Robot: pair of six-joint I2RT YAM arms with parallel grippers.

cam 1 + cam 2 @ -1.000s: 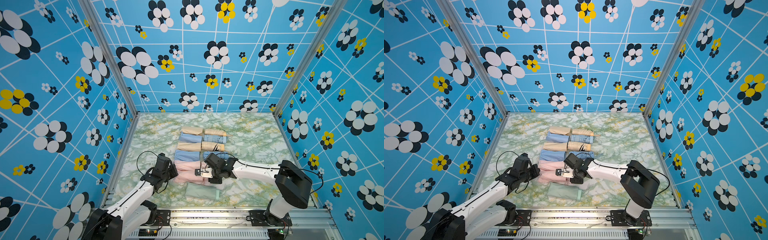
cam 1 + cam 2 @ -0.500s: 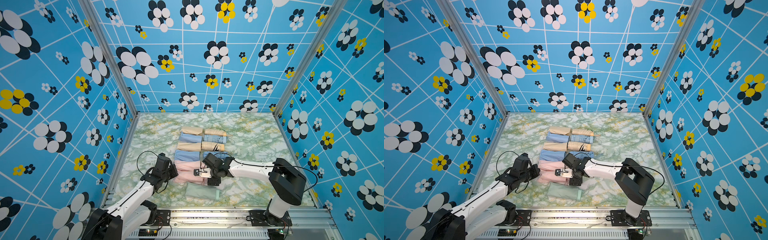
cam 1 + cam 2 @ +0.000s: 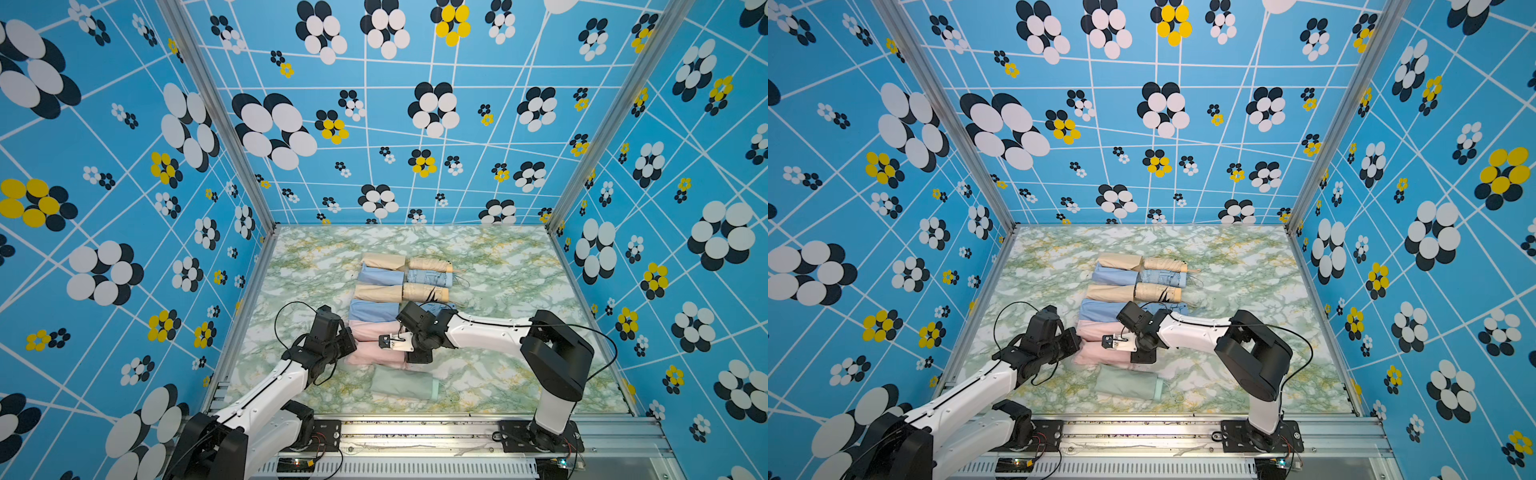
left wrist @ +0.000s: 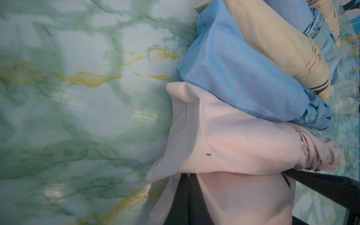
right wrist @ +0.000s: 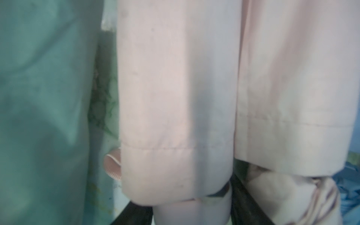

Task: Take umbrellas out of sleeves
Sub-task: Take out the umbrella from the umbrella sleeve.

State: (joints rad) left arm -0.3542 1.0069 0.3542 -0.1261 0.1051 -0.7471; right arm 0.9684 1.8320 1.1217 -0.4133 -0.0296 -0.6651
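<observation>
Tabletop (image 3: 498, 266) centre, both top views: you have seven umbrellas (image 3: 428, 264) in sleeves (image 3: 382, 262), laid in one column: beige, blue, beige, blue, pink, pink, then mint nearest the arm bases. Crinkled ends stick out of the far ones on the right-arm side. Left fingers (image 3: 349, 343) are at the closed ends of the two pink ones. Right fingers (image 3: 415, 358) are at the mouth of the pink sleeve (image 3: 376, 358) just beside the mint sleeve (image 3: 399, 384). That sleeve's umbrella is hidden under the right wrist from up there.

Left wrist: left fingers (image 4: 185, 202) are pressed together. Pink sleeve (image 4: 243, 198) fabric is bunched on both sides of the black tip, so you're pinching its closed end. Second pink sleeve (image 4: 224, 140) lies against it, with the blue sleeve (image 4: 233, 78) beyond.

Right wrist: blurry. Pink sleeve (image 5: 175, 97) hem is dead centre. Pink umbrella (image 5: 187, 214) handle pokes out of it between the right fingers (image 5: 243, 206), one each side, spread part-way. Looks like contact on both sides, but you can't tell whether they're clamped. Mint sleeve (image 5: 39, 97) lies alongside, with a strip of tabletop between.
</observation>
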